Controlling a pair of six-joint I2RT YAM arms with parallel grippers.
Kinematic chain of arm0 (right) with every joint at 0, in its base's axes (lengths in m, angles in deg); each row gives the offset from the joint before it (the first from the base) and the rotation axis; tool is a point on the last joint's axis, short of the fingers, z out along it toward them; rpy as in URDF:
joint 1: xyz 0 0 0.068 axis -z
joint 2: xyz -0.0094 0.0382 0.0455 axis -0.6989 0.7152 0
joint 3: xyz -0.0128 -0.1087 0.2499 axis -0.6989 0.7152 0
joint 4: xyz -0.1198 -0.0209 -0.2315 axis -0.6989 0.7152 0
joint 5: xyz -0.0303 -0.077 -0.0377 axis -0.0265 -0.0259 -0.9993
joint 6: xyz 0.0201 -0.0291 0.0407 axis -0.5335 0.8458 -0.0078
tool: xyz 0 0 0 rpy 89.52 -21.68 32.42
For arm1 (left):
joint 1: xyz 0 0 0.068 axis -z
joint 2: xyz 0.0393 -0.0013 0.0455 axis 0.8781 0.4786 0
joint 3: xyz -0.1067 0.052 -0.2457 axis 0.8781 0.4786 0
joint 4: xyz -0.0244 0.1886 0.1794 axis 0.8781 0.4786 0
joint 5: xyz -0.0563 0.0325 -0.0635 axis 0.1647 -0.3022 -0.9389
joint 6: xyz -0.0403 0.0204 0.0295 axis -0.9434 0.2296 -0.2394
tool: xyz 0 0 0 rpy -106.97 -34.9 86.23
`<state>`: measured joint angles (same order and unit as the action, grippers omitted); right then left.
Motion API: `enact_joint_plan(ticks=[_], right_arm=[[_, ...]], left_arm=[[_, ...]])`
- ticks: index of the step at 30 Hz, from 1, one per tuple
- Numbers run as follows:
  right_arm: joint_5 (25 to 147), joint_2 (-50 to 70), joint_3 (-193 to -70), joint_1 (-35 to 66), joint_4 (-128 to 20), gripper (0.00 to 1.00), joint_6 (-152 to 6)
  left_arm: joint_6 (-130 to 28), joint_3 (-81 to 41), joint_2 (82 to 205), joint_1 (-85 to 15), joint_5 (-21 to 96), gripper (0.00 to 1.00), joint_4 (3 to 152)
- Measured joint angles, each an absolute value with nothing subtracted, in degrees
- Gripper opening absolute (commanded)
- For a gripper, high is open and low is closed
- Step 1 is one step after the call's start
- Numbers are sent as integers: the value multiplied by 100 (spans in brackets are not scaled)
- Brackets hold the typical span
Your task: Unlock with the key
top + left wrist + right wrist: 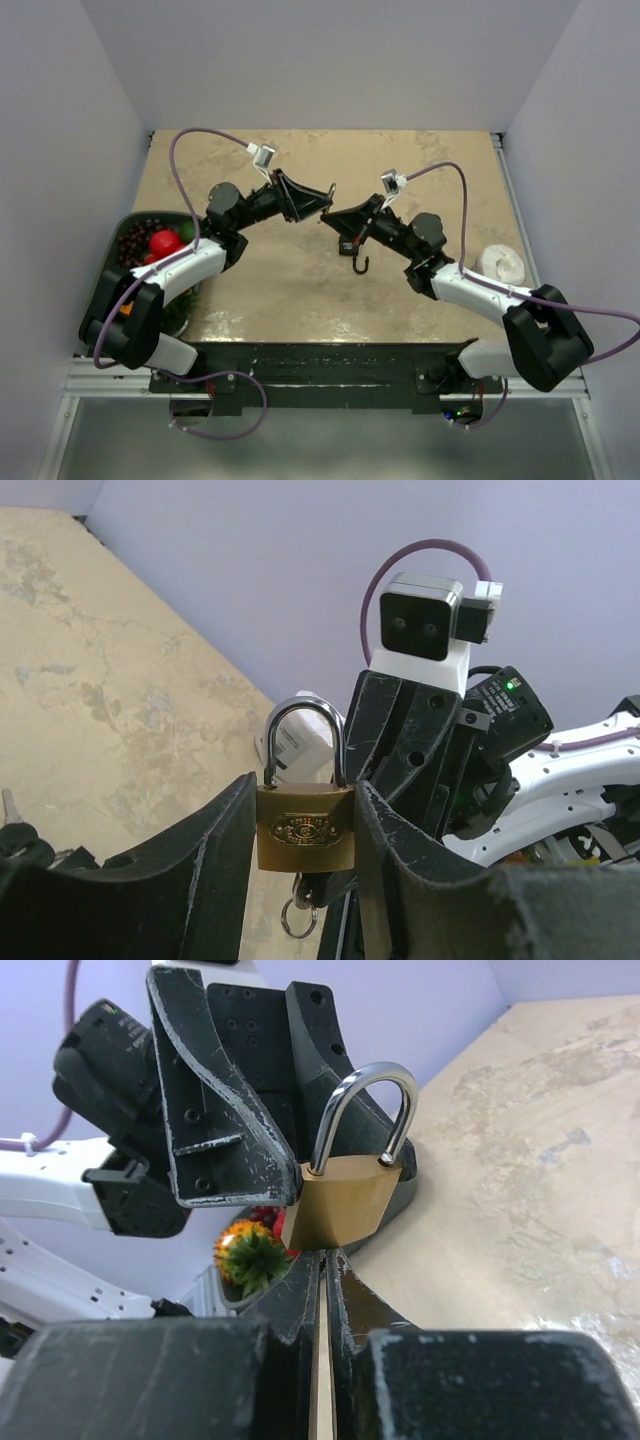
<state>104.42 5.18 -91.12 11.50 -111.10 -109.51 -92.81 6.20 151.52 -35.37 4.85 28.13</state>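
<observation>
A brass padlock (pixel 305 828) with a closed steel shackle (pixel 305 712) is clamped by its sides between my left gripper's fingers (pixel 225 830), held in the air above the tan table (pixel 300 290). My left gripper (pixel 322 199) meets my right gripper (pixel 336 217) tip to tip at mid table. In the right wrist view the padlock (pixel 342 1203) sits just above my right gripper (pixel 325 1256), which is shut. A small silver key (pixel 303 890) with a ring (pixel 297 918) sticks out of the padlock's underside, pinched by the right fingertips.
A dark bowl (pixel 107 262) of fruit stands at the table's left edge. A white roll (pixel 501 264) lies at the right edge. A black padlock with an open shackle lies on the table below the right gripper. White walls close in on three sides.
</observation>
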Motion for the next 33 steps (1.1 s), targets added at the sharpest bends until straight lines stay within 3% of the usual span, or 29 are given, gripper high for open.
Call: enact_joint_plan(ticks=[4,16,23,33], right_arm=[[10390,328,-9114,1143,-10531,26,-10649],[10123,29,-8922,1174,-9897,63,-10232],[10119,-474,-8754,1307,-9543,68,-10177],[10761,-395,-9855,1558,-8332,68,-9314]], left_arm=[[-9178,620,15123,-3539,577,0,3294],[-8197,609,14992,-3532,1090,0,5230],[-7893,684,14944,-3677,963,0,5390],[-7618,1051,14752,-3701,-1268,0,4802]])
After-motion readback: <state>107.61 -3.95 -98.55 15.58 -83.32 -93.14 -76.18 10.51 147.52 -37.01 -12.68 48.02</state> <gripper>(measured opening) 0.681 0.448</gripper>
